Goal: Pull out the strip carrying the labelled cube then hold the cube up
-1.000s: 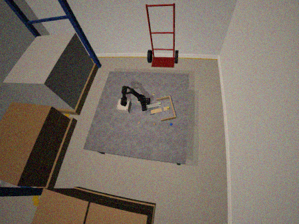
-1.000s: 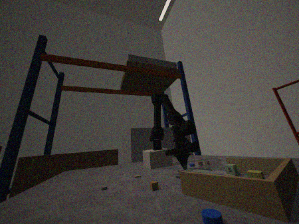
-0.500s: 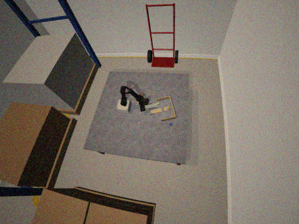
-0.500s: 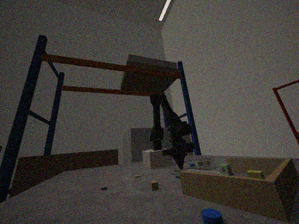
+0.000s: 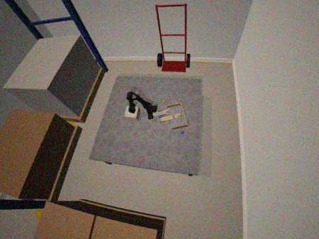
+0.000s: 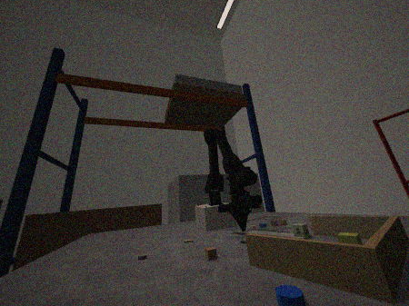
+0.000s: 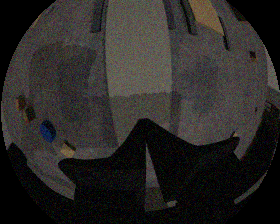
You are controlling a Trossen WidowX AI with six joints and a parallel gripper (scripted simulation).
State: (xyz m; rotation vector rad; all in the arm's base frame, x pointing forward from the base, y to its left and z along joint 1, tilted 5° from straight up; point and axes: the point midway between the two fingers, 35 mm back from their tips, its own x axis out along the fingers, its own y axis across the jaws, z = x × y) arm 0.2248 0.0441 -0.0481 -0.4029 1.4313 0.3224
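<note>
- keeping risk notes by the wooden tray (image 5: 184, 115) (image 6: 314, 252): gripper (image 5: 150, 117) (image 6: 244, 229) (image 7: 143, 122) hangs low off its open side, toward the robot's base; fingers pressed together, nothing pinched.
- pale strip (image 5: 161, 113) (image 7: 138, 55) runs from the tray's open side toward the base; tan strip (image 5: 166, 118) (image 7: 206, 14) lies beside it, apart.
- pale cube (image 6: 301, 230) shows behind the tray's near wall, with what looks like a mark on its face; probably the labelled one. yellow block (image 5: 177, 115) (image 6: 349, 238) sits within the tray's walls. which strip bears which: cannot tell for sure.
- likely step: drawing the pale strip out of the tray with shut tips. my guess, no contact confirmed.
- tips too high: they would skate over the strip, moving nothing. too hard: strip may jam.
- sideways drift could catch the tan strip, and pulling a second one spoils the job.
- a jerky draw might tip the cube off or leave it behind; a hidden break would do likewise.
- for the later lift, fingers need spreading first, or they'd knock the cube away.
</note>
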